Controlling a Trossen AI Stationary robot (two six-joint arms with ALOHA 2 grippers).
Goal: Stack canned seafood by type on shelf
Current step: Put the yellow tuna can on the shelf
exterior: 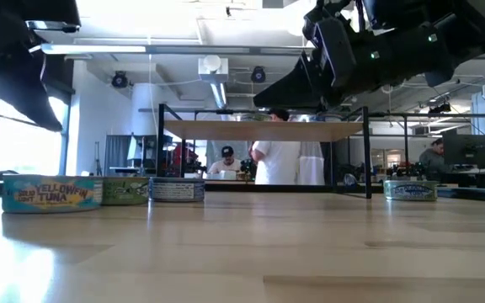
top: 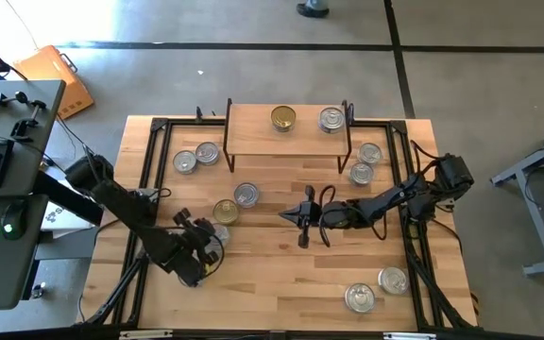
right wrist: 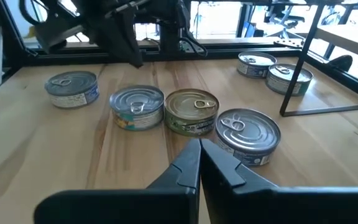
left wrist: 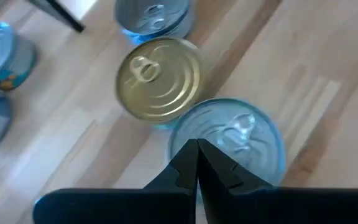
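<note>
The left gripper [top: 217,242], fingers pressed together and holding nothing, is hovering over a silver-lidded tin [left wrist: 229,140] beside a gold-lidded tin [top: 226,212], its arm reaching in from the table's [top: 281,283] left side. The right gripper [top: 288,216], also closed and empty, is pointing left at mid-table, its arm stretching in from the right. The shelf [top: 253,132] is standing at the far edge, carrying two tins; others are lying scattered around. People are showing in the room beyond.

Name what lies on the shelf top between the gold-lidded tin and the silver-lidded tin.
Nothing: in the high view, bare light wood of the shelf separates the gold-lidded tin from the silver-lidded tin.
</note>
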